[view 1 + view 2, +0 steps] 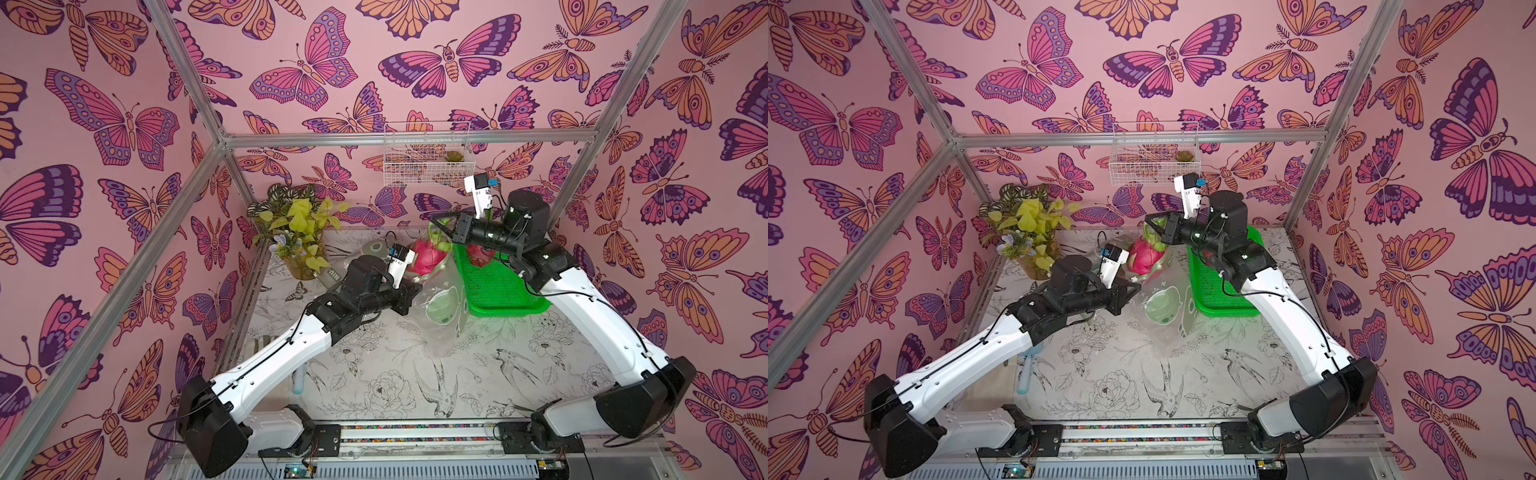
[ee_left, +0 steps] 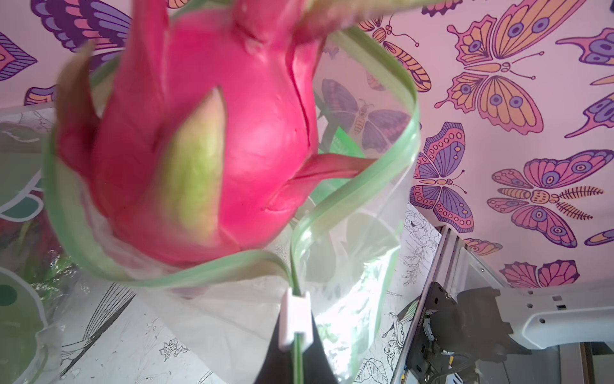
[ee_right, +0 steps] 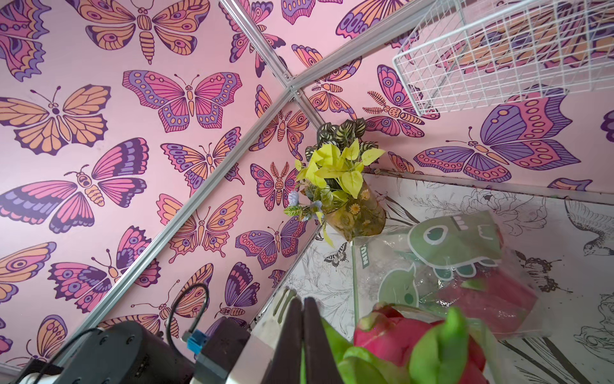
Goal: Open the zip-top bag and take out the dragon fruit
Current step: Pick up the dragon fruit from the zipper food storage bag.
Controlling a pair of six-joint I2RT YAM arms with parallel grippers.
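A magenta dragon fruit [image 1: 426, 253] [image 1: 1144, 257] with green-tipped scales stands in the mouth of the clear zip-top bag [image 1: 440, 303] [image 1: 1163, 307], above the table. My right gripper [image 1: 438, 219] [image 3: 303, 301] is above the fruit's top, shut on one green scale. My left gripper [image 1: 415, 291] [image 2: 295, 299] is shut on the bag's green zip edge [image 2: 375, 173], which loops open around the fruit [image 2: 216, 149]. More red fruit shows through a second bag on the table behind. A redder dragon fruit [image 1: 480, 253] lies in the green tray, partly hidden by my right arm.
The green mesh tray [image 1: 498, 291] sits right of the bag, under my right arm. A yellow-green potted plant [image 1: 299, 232] stands in the back left corner. A white wire basket [image 1: 428, 162] hangs on the back wall just above my right wrist.
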